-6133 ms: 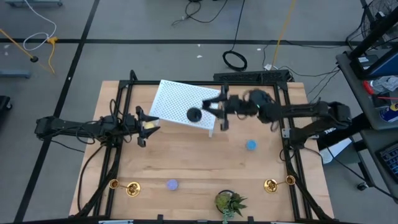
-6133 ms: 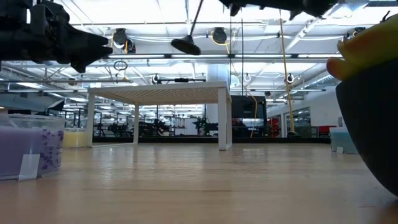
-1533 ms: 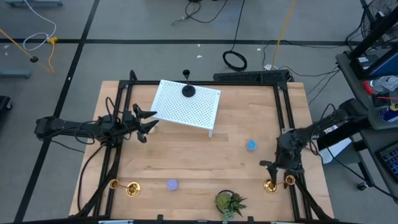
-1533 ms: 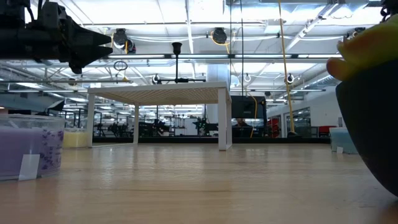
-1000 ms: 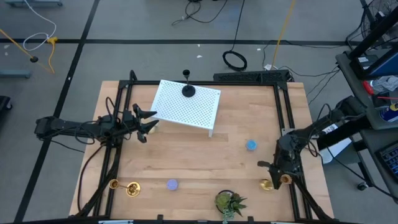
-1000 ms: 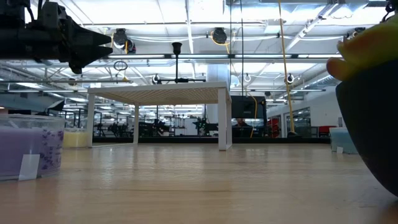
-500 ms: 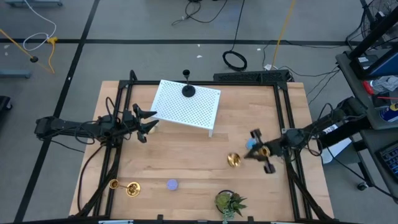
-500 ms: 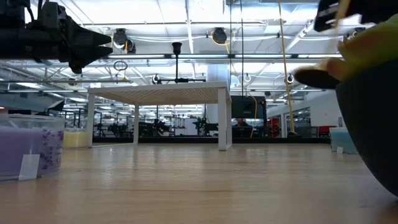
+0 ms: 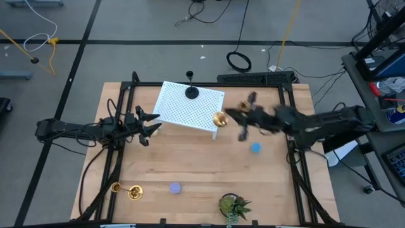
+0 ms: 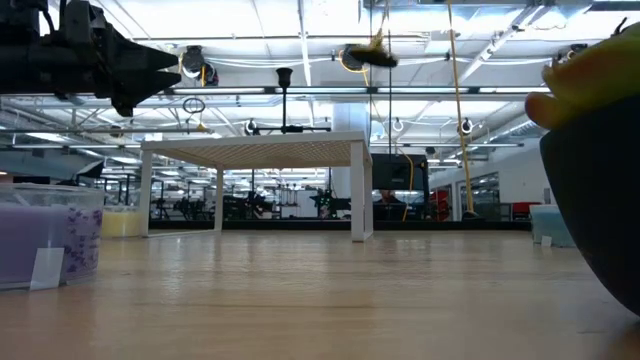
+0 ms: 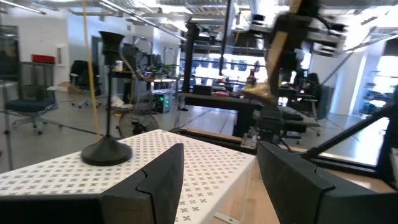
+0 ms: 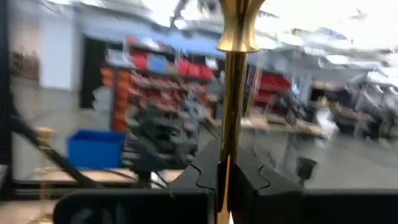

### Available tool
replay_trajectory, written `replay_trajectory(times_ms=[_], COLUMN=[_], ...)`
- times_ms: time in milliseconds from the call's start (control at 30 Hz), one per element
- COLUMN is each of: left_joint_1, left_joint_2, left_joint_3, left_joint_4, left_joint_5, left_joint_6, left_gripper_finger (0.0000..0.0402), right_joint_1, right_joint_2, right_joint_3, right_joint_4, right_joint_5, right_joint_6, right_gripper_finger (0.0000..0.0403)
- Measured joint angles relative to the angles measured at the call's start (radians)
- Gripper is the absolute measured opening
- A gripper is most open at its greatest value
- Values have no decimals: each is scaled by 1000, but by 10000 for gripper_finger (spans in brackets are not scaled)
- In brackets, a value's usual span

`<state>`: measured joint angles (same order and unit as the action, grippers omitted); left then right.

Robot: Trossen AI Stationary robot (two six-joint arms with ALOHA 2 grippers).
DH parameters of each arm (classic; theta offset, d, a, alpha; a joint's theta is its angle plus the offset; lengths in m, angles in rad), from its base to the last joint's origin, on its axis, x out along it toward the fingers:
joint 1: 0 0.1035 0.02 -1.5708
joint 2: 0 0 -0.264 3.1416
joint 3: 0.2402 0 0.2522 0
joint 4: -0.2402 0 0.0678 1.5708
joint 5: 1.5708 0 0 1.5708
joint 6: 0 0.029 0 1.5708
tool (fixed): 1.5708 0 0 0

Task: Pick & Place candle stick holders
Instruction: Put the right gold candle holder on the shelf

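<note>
My right gripper (image 9: 245,118) is shut on a gold candlestick (image 9: 219,118), held in the air by the right end of the white perforated rack (image 9: 190,107). The low view shows it blurred, above the rack (image 10: 375,55). A black candlestick (image 9: 192,92) stands upright on its round base on the rack's far part, also in the left wrist view (image 11: 107,149). A second gold candlestick (image 9: 130,190) stands upright at the near left. My left gripper (image 9: 147,125) is open and empty, left of the rack (image 11: 217,155). My right gripper pinches the gold candlestick's thin stem (image 12: 226,165) between its two fingers (image 12: 202,174). The arm reaches in from the table's right. The stem runs out past the fingertips, and the flared base (image 9: 219,118) is toward the table's left. The candlestick is lifted clear of table and rack.
A blue puck (image 9: 255,147) lies just near of my right gripper. A purple puck (image 9: 175,187) and a small potted plant (image 9: 232,206) sit near the front edge. Black frame rails (image 9: 120,152) run along the table's left and right sides. Bare wood (image 9: 209,164) lies mid-table.
My right gripper, a second ago low at the near right over the gold candlestick, has taken it up and swung up and toward the far left, turning as it went. The candlestick is now clear of the table by the rack's right end.
</note>
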<state>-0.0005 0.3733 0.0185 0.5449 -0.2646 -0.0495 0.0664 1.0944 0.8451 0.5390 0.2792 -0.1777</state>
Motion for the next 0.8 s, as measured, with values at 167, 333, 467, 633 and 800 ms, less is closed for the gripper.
replay_trajectory(times_ms=[167, 333, 467, 633, 800], left_joint_1=[0, 0, 0, 0, 0], left_joint_2=[0, 0, 0, 0, 0], left_joint_3=[0, 0, 0, 0, 0], left_joint_4=[-1, -3, -4, -5, -58], left_joint_5=[3, 5, 20, 64, 140], left_joint_6=[-5, -6, -4, -4, 23], left_gripper_finger=[212, 212, 212, 211, 212], right_joint_1=[-216, -413, -514, -568, -571], right_joint_2=[158, 283, 343, 409, 429], right_joint_3=[177, 251, 256, 257, 257], right_joint_4=[-132, -147, -131, -116, -120], right_joint_5=[-195, -336, -363, -361, -371], right_joint_6=[93, 189, 203, 215, 219], right_gripper_finger=[6, 6, 6, 6, 6])
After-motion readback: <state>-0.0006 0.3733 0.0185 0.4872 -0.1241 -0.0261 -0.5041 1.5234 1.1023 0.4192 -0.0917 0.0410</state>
